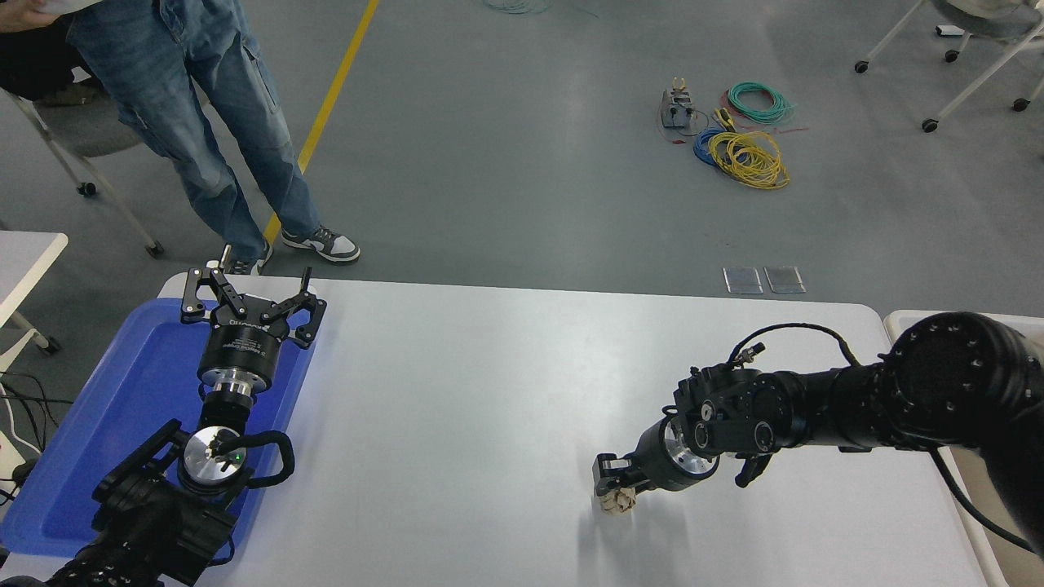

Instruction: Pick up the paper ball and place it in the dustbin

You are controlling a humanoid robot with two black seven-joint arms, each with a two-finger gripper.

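A: Where is the paper ball (618, 500)?
B: Lower right of centre on the desk (489, 391), the right gripper (613, 483) jaws closed around it.
A: Surroundings?
B: Left gripper (249, 303), jaws spread, over the blue tray (130, 391); dustbin (905, 316) rim at right edge.

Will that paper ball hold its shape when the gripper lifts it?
Probably not fully: the paper ball is loosely crumpled, so it likely squashes between the right gripper fingers. It looks light and should lift easily. Its creased surface probably grips rather than slips.

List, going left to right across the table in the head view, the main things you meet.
Blue tray → left gripper, parked over the tray → paper ball → right gripper, at the ball → dustbin rim at the right edge.
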